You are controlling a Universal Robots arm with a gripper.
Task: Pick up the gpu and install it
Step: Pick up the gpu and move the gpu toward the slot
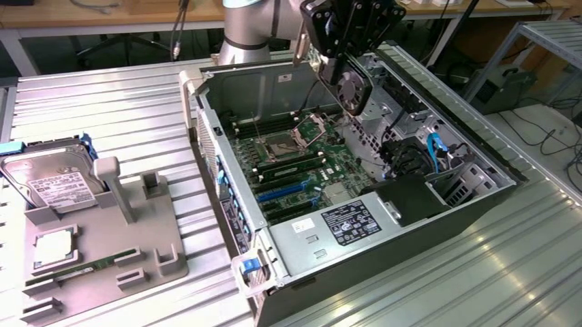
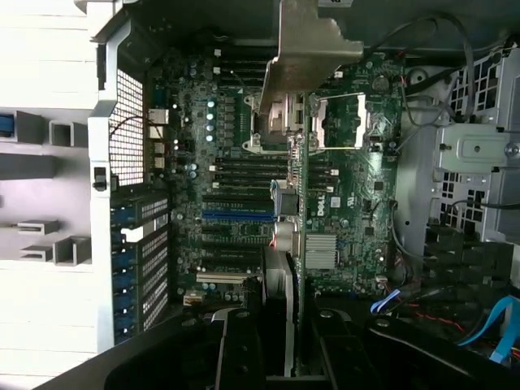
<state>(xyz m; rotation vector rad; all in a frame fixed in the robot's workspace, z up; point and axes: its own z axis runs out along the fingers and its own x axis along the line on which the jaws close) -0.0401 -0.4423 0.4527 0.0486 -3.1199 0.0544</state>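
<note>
— Start at the exterior view's left for me. What's on the tabletop (image 1: 127, 95)?

— A grey holder tray (image 1: 159, 269). A silver hard drive (image 1: 56, 180) stands in it at the far end, a square chip (image 1: 54, 246) lies flat nearer us, and a narrow green RAM stick (image 1: 86, 264) lies just beside the chip.

— And next along?

— The open computer case (image 1: 391, 262), on its side with the motherboard (image 1: 314, 170) facing up. The blue slots (image 1: 277, 193) are towards the near end and the processor sockets (image 1: 277, 145) sit further in. The grey arm (image 1: 247, 27) rises behind the case.

— So where's the gpu?

— In the air, over the far end of the case. The gpu (image 1: 352, 90) hangs straight below the claw (image 1: 341, 56) with its round fan turned our way. It's well apart from the blue slots and, as far as I can see, clear of the board.

— Has the claw actually got hold of it?

— Yes, it's clamped on the card. In the wrist view the two dark fingers (image 2: 240, 349) pinch it between them. The card shows edge-on there, and its silver bracket (image 2: 307, 57) is at the far end, over the motherboard.

— Anything to the exterior view's right?

— The power supply (image 1: 350, 221) with its label, some blue cables (image 1: 435, 151) by the drive bays, then more ribbed tabletop.
</note>
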